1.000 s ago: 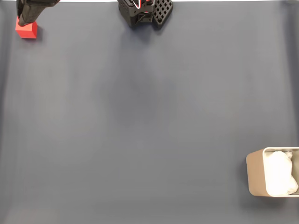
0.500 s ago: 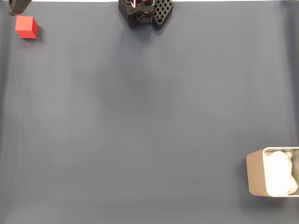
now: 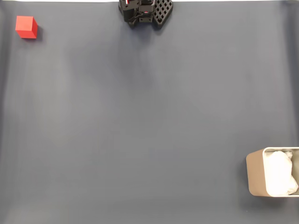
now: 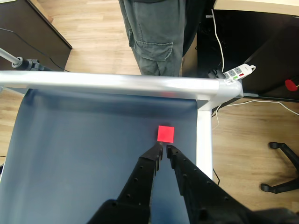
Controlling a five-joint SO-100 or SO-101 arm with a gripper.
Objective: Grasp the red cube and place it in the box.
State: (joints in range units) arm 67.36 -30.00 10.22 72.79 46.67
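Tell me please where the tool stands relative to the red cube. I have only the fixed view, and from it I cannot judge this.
Observer: In the wrist view the tool points at the red cube. The cube lies on the mat just beyond the tips, not between them.
Operator: Is the tool open enough to take the cube?
Observer: No. The jaws are almost closed, and nothing is between them.
Operator: Is there anything behind the cube that I should know about?
Observer: Yes. A person stands just beyond the metal rail at the table edge.
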